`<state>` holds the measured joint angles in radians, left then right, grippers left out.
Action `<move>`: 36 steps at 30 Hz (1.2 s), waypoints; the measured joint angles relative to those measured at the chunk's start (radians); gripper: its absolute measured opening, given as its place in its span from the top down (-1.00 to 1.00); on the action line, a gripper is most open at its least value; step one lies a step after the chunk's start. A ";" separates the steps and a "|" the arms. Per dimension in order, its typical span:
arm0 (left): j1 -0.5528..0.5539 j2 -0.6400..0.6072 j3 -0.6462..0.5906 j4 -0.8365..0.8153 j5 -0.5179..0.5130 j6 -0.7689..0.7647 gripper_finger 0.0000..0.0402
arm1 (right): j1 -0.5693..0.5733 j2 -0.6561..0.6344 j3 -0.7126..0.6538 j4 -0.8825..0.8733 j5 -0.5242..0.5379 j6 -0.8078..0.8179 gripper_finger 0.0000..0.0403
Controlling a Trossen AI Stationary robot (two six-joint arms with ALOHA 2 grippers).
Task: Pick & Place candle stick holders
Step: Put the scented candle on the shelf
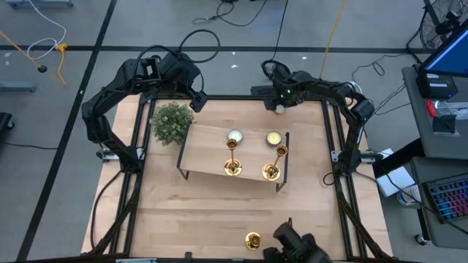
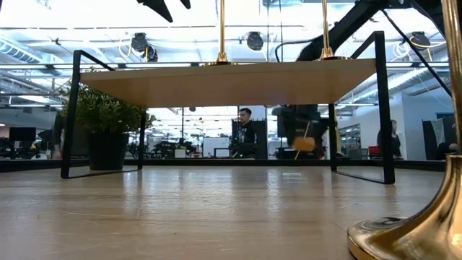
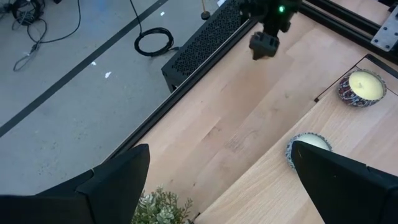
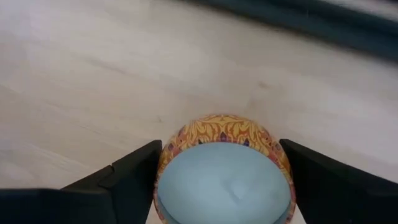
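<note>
A: Where are the candle stick holders?

B: Two stand on the low shelf, one at its 6 o'clock edge, one toward 5 o'clock. The third stands on the table at 6 o'clock.

A: Gripper state?

B: The right gripper, at the table's 12 o'clock edge, has its fingers closed around an orange patterned candle. The left gripper, near 11 o'clock above the plant, has its fingers spread wide with nothing between them.

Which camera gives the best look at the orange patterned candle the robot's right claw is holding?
The right wrist view: the orange patterned candle fills it, between the right gripper's fingers. The high view shows only a pale speck at the table's far edge, the low view an orange blur behind the shelf, the left wrist view just the gripper.
</note>
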<state>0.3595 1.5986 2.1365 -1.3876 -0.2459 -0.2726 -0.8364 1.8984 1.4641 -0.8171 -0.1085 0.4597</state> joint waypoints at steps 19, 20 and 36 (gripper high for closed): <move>0.101 0.000 0.000 -0.073 0.072 -0.061 -0.98 | 0.062 -0.001 0.384 -0.166 -0.034 -0.064 -0.45; 0.115 0.000 0.000 -0.078 0.080 -0.066 -0.98 | 0.070 -0.001 0.396 -0.164 -0.043 -0.065 -0.44; 0.344 -0.065 -0.027 -0.139 0.283 -0.097 -0.98 | 0.212 -0.002 0.493 -0.200 -0.078 -0.070 -0.46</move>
<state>0.7032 1.5337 2.1099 -1.5269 0.0368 -0.3695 -0.6245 1.8965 1.9572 -1.0173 -0.1870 0.3900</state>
